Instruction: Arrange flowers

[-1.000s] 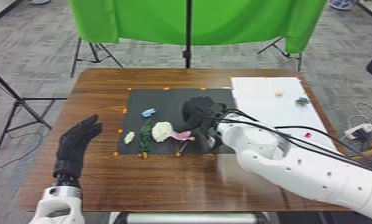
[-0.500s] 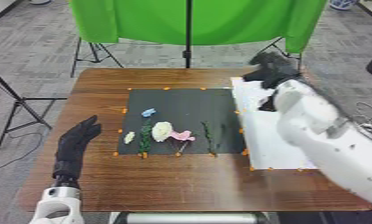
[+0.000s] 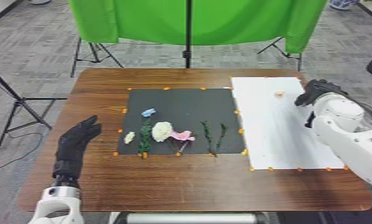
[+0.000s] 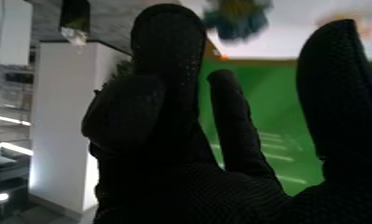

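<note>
In the head view my left hand (image 3: 73, 145) is held above the table's left, fingers straight. My right hand (image 3: 321, 92) is over the right edge of the white sheet (image 3: 269, 130). Its palm (image 4: 200, 192) holds nothing that I can see in the right wrist view, where the fingers are mostly straight. Beyond them are a blue-green flower (image 4: 237, 19) and a blurred peach flower (image 4: 353, 25). The peach flower (image 3: 279, 93) lies on the sheet. The dark mat (image 3: 182, 105) bears a blue flower (image 3: 149, 113), white flowers (image 3: 162, 131), a pink flower (image 3: 182, 135) and green stems (image 3: 222, 136).
The brown table (image 3: 191, 185) extends around the mat and sheet, with orange markers along their edges. A green cloth (image 3: 147, 25) hangs on a stand behind the far edge. Tripod legs (image 3: 22, 102) stand on the floor to the left.
My right hand has gone from the mat across the sheet's far end to its right edge. A second green stem now shows on the mat's right. My left hand has stayed still.
</note>
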You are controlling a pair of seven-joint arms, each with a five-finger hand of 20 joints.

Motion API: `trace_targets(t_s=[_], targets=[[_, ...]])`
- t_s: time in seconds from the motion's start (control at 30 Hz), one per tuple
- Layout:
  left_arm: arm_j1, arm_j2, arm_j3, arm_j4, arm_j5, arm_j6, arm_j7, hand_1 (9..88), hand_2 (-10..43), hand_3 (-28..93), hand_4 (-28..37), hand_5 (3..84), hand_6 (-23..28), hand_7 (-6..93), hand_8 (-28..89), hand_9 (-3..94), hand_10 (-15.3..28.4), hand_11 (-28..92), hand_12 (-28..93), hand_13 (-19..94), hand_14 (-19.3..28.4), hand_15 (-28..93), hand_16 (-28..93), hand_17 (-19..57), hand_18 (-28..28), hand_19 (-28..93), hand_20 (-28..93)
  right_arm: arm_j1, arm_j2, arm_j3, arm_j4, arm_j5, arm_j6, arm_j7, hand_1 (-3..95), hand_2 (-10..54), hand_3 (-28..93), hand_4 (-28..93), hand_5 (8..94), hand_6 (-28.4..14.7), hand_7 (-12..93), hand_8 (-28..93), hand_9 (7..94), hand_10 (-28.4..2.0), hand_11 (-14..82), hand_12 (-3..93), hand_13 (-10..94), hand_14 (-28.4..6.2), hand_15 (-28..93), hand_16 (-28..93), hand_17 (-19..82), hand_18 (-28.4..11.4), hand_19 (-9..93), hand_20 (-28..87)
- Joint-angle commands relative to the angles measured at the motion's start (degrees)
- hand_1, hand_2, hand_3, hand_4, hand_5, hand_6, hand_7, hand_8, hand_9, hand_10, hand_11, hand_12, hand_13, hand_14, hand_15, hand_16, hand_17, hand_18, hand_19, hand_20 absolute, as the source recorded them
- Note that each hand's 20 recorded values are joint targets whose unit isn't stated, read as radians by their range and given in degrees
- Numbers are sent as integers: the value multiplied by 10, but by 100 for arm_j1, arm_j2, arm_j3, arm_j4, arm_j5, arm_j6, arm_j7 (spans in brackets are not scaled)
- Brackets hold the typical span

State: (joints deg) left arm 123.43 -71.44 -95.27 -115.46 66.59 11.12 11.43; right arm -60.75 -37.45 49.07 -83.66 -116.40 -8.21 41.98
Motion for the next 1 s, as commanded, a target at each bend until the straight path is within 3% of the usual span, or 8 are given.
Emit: trace_targets(t_s=[0.03, 0.1, 0.17, 0.2, 0.3, 0.4, 0.67, 1.0], targets=[[44, -43, 16, 13, 22, 7, -53, 189, 68, 646, -283, 448, 51, 88, -53, 435, 130, 174, 149, 305, 168, 220, 28, 6, 143, 90, 196, -145, -118, -290, 318, -36, 765, -282, 383, -95, 659, -198, 420, 7, 93, -66, 452, -182, 54, 153, 845, -47, 549, 268, 584, -117, 929, 392], [47, -52, 24, 8, 23, 20, -48, 190, 67, 647, -283, 448, 51, 88, -53, 435, 130, 174, 149, 305, 168, 221, 28, 6, 143, 90, 196, -146, -122, -456, 475, -186, 1273, -451, 414, -95, 658, -206, 441, 17, 108, -74, 507, -168, 69, 154, 862, -39, 549, 270, 603, -110, 931, 399], [35, -60, 26, 13, 31, 8, -46, 190, 67, 647, -283, 448, 51, 88, -53, 435, 131, 174, 149, 305, 168, 222, 28, 6, 143, 90, 196, -170, -84, -713, 651, -396, 2257, -657, 448, -95, 658, -213, 496, 26, 135, -90, 587, -148, 101, 154, 887, -30, 553, 277, 622, -106, 932, 428], [29, -70, 27, 18, 33, 1, -48, 191, 67, 645, -283, 448, 51, 88, -53, 435, 131, 174, 149, 305, 168, 221, 28, 6, 143, 90, 196, -191, -90, -742, 704, -536, 2498, -711, 473, -95, 659, -219, 552, 32, 154, -100, 662, -127, 130, 155, 899, -25, 558, 282, 637, -104, 932, 451], [54, -63, 10, 8, 30, 7, -49, 189, 67, 648, -283, 448, 51, 88, -53, 434, 131, 174, 149, 305, 168, 221, 28, 6, 144, 91, 197, -279, -24, -713, 573, -692, 2855, -803, 555, -95, 584, -219, 687, 33, 184, 6, 811, -101, 115, 251, 921, -17, 568, 299, 659, -102, 932, 509], [86, -66, 0, -6, 27, 24, -43, 189, 67, 648, -283, 448, 51, 88, -53, 434, 131, 174, 149, 305, 168, 221, 28, 6, 143, 91, 196, -456, 86, -395, 21, -803, 2786, -836, 598, -95, 564, -219, 790, 26, 209, 67, 902, -85, 118, 317, 936, -11, 579, 305, 675, -101, 932, 539], [105, -53, 8, -10, 32, -6, -57, 190, 67, 648, -283, 447, 51, 88, -53, 434, 130, 174, 149, 306, 168, 222, 28, 5, 143, 91, 196, -241, 329, -606, -1692, -403, 2391, -1498, 599, -95, 567, -213, 797, 23, 204, 74, 907, -83, 110, 326, 937, -9, 577, 312, 676, -100, 932, 547], [47, -57, 41, 7, 58, -65, -77, 190, 65, 650, -283, 447, 51, 89, -53, 434, 130, 175, 149, 305, 168, 222, 27, 6, 143, 90, 196, 1008, -217, -2239, -1490, -390, 2141, -2444, 597, -95, 567, -213, 789, 27, 206, 75, 898, -77, 88, 341, 933, -7, 576, 321, 671, -99, 932, 556]])
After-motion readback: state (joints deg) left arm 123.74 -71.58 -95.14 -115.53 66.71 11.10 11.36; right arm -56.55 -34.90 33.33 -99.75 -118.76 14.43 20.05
